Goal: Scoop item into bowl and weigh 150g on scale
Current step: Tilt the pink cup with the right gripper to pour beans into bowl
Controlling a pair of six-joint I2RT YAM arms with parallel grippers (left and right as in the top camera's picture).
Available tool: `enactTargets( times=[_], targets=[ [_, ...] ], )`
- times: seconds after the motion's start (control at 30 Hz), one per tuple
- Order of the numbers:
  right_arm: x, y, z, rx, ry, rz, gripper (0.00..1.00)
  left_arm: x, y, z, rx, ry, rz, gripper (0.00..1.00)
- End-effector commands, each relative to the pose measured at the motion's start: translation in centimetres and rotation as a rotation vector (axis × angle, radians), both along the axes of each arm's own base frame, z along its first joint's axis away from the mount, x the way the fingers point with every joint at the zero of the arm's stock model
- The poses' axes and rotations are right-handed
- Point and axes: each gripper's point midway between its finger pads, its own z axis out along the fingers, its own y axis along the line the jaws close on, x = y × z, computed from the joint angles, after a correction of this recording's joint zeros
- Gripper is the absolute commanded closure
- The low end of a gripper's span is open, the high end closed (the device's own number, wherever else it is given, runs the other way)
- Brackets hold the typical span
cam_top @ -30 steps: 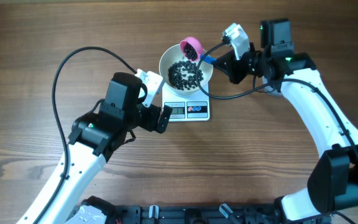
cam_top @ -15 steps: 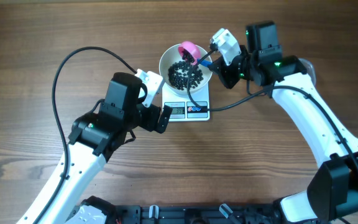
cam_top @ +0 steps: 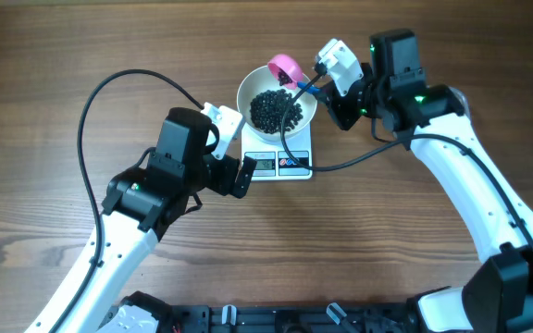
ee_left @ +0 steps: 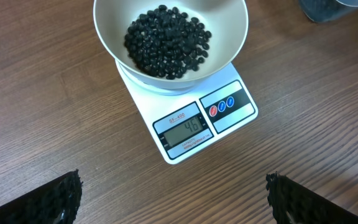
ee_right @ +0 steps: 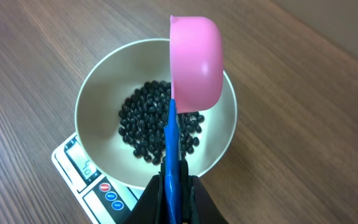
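Once the pink plastic scoop (ee_right: 196,62), clenched in my right gripper (ee_right: 178,186), drew back to the round white bowl's (ee_right: 98,118) rim, more loads seemed needed.

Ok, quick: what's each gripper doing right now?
Left gripper: open, holding nothing.
Right gripper: closed on the blue handle of the small pink plastic scoop.

Both arms are white with black joints. A black cable (cam_top: 83,116) loops off the left arm (cam_top: 118,245). The left gripper (ee_left: 173,202) has bumpy black fingers (ee_left: 48,200).
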Motion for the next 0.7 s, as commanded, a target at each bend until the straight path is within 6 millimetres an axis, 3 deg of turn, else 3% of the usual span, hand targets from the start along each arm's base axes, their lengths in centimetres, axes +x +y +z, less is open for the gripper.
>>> enactTargets(
  times=[0.0,0.23,0.67],
  targets=[
    [0.0,0.1,2.2,-0.015,-0.075,0.009,0.96,0.4,0.0,0.6,0.003,-0.020,-0.010,0.00],
    [0.2,-0.3,1.4,-0.201,-0.168,0.064,0.96,0.4,0.0,0.6,0.003,-0.020,-0.010,0.00],
    [0.1,1.3,2.5,-0.156,-0.194,0.060,0.96,0.4,0.0,0.6,0.004,-0.020,-0.010,0.00]
  ],
)
